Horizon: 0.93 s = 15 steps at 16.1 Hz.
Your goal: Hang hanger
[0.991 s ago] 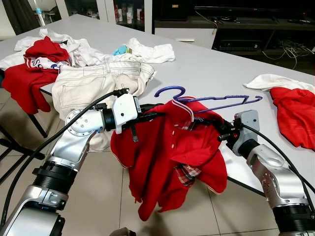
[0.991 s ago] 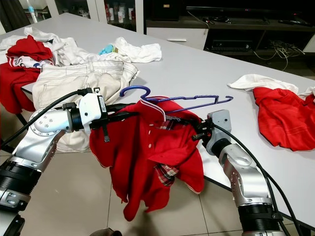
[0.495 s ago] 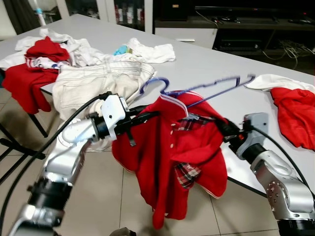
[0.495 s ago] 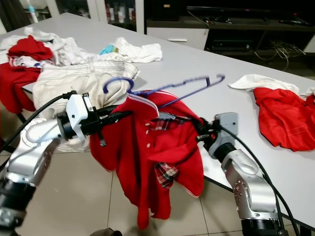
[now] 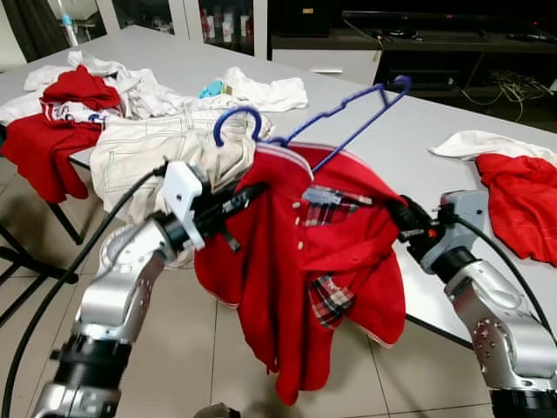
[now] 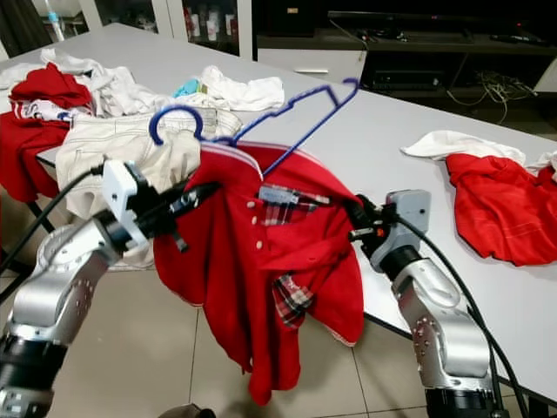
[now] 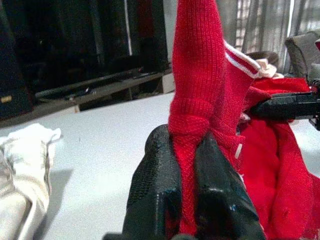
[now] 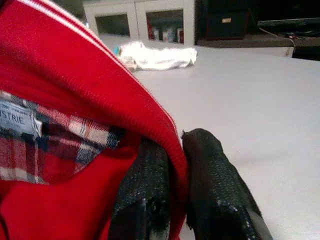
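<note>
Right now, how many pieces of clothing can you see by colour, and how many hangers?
Red garments: 3, the red polo shirt held by both grippers, a heap on the far left, one on the right.
White or cream garments: 4.
Hangers: 1, the blue hanger.
Total: 8.

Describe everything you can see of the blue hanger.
The blue hanger is thin and looks like plastic. It sits tilted, its hook low toward the robot's left and its far end raised over the grey table. Its lower part is inside the collar of the red shirt, which the left gripper and right gripper pinch.
</note>
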Available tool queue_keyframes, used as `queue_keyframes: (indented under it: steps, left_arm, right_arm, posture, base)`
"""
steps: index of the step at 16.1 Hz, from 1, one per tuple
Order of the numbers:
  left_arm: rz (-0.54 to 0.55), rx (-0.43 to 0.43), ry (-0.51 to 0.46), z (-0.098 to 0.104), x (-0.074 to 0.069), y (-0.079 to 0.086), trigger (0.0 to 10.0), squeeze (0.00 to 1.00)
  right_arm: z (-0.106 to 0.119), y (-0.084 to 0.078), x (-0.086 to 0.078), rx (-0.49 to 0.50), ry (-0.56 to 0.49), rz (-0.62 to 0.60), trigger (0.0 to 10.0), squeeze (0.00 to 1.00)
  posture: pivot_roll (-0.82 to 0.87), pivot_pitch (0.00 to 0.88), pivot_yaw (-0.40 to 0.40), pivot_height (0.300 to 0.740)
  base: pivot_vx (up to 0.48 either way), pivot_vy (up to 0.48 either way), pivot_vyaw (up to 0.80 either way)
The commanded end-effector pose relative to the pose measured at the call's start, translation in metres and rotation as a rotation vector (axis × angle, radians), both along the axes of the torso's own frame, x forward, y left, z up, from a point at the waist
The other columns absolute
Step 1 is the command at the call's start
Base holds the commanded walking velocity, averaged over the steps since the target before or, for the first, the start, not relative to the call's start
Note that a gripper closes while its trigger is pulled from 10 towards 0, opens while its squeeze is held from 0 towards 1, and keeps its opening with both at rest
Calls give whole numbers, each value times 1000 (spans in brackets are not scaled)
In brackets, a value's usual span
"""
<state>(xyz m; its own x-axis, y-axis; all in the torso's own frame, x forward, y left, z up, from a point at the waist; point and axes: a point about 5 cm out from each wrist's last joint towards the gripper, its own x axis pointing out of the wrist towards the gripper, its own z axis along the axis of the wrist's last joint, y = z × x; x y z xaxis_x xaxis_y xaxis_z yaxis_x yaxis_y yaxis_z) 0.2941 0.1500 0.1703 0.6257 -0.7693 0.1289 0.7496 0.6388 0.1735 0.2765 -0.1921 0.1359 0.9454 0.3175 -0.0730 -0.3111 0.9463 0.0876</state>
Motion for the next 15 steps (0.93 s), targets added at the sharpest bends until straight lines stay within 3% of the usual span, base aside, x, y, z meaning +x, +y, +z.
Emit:
queue_keyframes:
  steps: [1, 3, 4, 6, 9, 12, 13, 14, 15]
  left_arm:
    - [35, -13, -41, 7, -2, 4, 10000, 0]
    - [48, -18, -33, 5, -3, 3, 10000, 0]
    - [67, -26, -25, 2, -3, 2, 10000, 0]
    - [94, -36, -22, -1, -1, 0, 10000, 0]
    - [115, -49, -31, 2, 0, -1, 10000, 0]
    - [140, -53, -50, 6, 4, 1, 10000, 0]
    - [143, -53, -55, 8, 5, 2, 10000, 0]
    - [154, -53, -71, 13, 9, 4, 10000, 0]
    - [159, -51, -79, 15, 12, 5, 10000, 0]
  right_arm:
    - [-5, -3, -1, -71, 23, -15, 10000, 0]
    - [-12, 1, 0, -122, 56, -6, 10000, 0]
    - [-22, 9, 3, -195, 108, 23, 10000, 0]
    - [-33, 21, 11, -243, 153, 38, 10000, 0]
    - [-27, 30, 21, -218, 132, 39, 10000, 0]
    - [-20, 28, 27, -186, 112, 16, 10000, 0]
    - [-18, 26, 27, -169, 111, 12, 10000, 741]
    - [-10, 24, 24, -108, 104, 48, 10000, 1000]
    - [-6, 23, 22, -101, 102, 73, 10000, 1000]
  posture:
    - [-57, 0, -5, 740]
    - [-55, 0, -7, 740]
    - [-54, 0, -8, 740]
    - [-50, 0, -11, 740]
    - [-42, 0, -16, 740]
    - [-42, 0, -16, 740]
    - [-42, 0, -16, 740]
    - [-42, 0, -16, 740]
    - [-43, 0, -19, 740]
  base:
    - [0, 0, 0]
    - [0, 0, 0]
    - [0, 0, 0]
    - [0, 0, 0]
    - [0, 0, 0]
    - [0, 0, 0]
    - [0, 0, 0]
    - [0, 0, 0]
    - [0, 0, 0]
